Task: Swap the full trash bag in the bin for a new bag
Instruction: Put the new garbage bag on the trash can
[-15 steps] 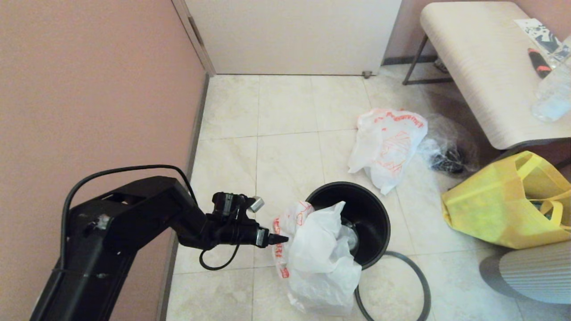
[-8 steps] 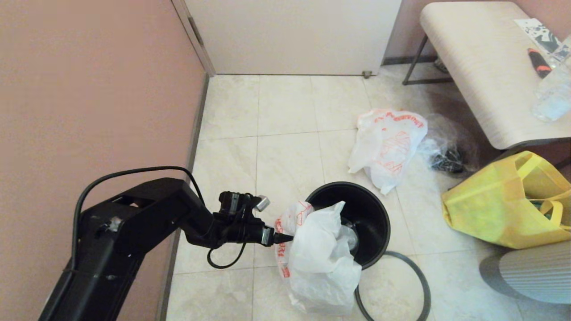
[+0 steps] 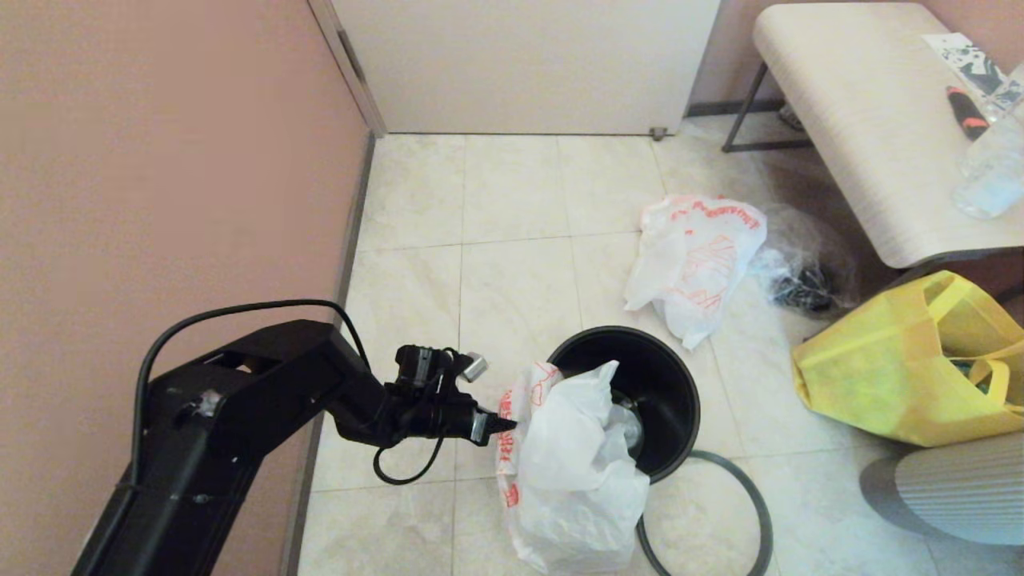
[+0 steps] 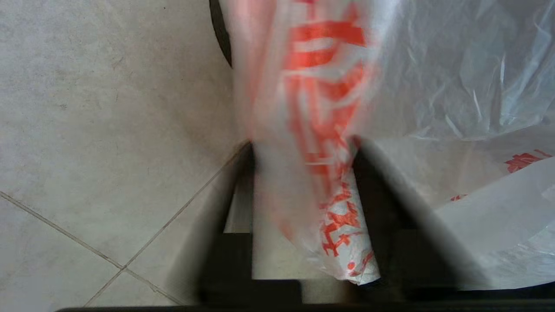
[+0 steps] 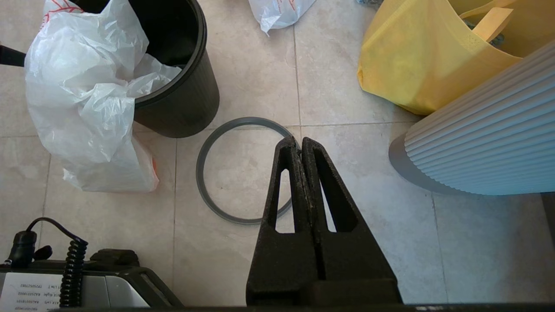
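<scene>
The black bin [image 3: 668,376] stands on the tiled floor. The limp white new bag [image 3: 572,456] is draped over its left rim, with most of it hanging outside down to the floor. My left gripper [image 3: 502,424] is at the bag's left, red-printed edge. It is closing, and a fold of the bag [image 4: 329,86] lies between its fingers [image 4: 373,190]. The grey hoop [image 3: 752,512] lies flat on the floor beside the bin. The lumpy full trash bag [image 3: 696,264] lies farther back. My right gripper [image 5: 300,141] hangs shut and empty above the hoop [image 5: 204,173].
A clear bag of dark items [image 3: 800,272] lies next to the full bag. A yellow tote [image 3: 880,376] and a white ribbed object [image 3: 960,496] stand at the right, below a bench [image 3: 864,120]. The pink wall [image 3: 160,160] closes off the left side.
My left gripper pushed right into the bag's edge, then drew back a little. The bag's hanging part shifted slightly lower and to the left. The bin and hoop stayed put.
</scene>
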### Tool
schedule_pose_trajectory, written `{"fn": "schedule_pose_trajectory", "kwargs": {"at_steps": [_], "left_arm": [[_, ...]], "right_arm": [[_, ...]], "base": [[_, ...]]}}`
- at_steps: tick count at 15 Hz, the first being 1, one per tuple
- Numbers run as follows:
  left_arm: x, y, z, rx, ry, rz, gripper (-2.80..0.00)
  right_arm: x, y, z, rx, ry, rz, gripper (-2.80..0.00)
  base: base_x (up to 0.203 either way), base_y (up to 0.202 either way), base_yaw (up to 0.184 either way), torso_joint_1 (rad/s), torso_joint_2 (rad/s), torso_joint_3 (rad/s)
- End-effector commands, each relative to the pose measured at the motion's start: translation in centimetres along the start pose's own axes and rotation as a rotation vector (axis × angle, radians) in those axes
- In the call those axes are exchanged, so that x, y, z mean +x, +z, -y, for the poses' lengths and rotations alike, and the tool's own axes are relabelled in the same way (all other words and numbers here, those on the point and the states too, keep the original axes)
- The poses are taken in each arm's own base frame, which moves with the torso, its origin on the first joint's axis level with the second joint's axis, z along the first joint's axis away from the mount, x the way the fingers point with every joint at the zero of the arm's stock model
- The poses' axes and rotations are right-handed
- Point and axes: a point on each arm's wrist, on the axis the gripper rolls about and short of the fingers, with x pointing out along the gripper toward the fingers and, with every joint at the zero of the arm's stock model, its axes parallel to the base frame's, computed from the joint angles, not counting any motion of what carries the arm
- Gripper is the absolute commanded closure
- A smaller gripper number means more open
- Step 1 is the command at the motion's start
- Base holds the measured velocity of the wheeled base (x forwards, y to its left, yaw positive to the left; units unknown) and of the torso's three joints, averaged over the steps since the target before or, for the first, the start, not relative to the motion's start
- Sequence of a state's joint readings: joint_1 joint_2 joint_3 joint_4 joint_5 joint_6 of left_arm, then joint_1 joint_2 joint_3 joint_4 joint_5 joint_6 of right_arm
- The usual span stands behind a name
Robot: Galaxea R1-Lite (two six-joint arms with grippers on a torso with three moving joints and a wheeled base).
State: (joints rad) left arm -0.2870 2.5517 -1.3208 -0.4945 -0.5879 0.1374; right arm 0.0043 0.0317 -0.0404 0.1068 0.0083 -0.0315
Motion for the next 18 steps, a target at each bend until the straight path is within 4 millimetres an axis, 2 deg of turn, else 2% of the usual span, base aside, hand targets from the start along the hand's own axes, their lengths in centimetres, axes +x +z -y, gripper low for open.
{"fn": "schedule_pose_trajectory", "kwargs": {"at_steps": [1,4,7,9,12,15,16,18], "left_arm": [[-0.3,0.2,0.3,0.003,-0.007,0.005,0.0],[-1.2,0.8,1.4,0.008,-0.024,0.008,0.0],[-3.6,2.4,4.5,0.031,-0.059,0.022,0.0],[-6.5,3.2,7.1,0.045,-0.071,0.033,0.0],[-12.1,3.6,11.2,0.058,-0.081,0.058,0.0],[-16.0,4.1,15.7,0.07,-0.128,0.077,0.0],[-16.1,4.4,17.7,0.076,-0.171,0.056,0.0],[-15.3,6.5,21.0,0.11,-0.201,0.044,0.0]], "right_arm": [[0.0,0.0,0.0,-0.001,0.0,-0.002,0.0],[0.0,0.0,0.0,-0.001,0.0,-0.003,0.0],[0.0,0.0,0.0,-0.001,0.001,-0.003,0.0],[0.0,0.0,0.0,0.0,0.001,-0.003,0.0],[0.0,0.0,0.0,0.001,0.001,-0.004,0.0],[0.0,0.0,0.0,0.004,0.0,-0.003,0.0],[0.0,0.0,0.0,0.005,0.001,-0.003,0.0],[0.0,0.0,0.0,0.005,0.001,-0.005,0.0]], "base": [[0.0,0.0,0.0,0.0,0.0,0.0],[0.0,0.0,0.0,0.0,0.0,0.0],[0.0,0.0,0.0,0.0,0.0,0.0],[0.0,0.0,0.0,0.0,0.0,0.0],[0.0,0.0,0.0,0.0,0.0,0.0],[0.0,0.0,0.0,0.0,0.0,0.0],[0.0,0.0,0.0,0.0,0.0,0.0],[0.0,0.0,0.0,0.0,0.0,0.0]]}}
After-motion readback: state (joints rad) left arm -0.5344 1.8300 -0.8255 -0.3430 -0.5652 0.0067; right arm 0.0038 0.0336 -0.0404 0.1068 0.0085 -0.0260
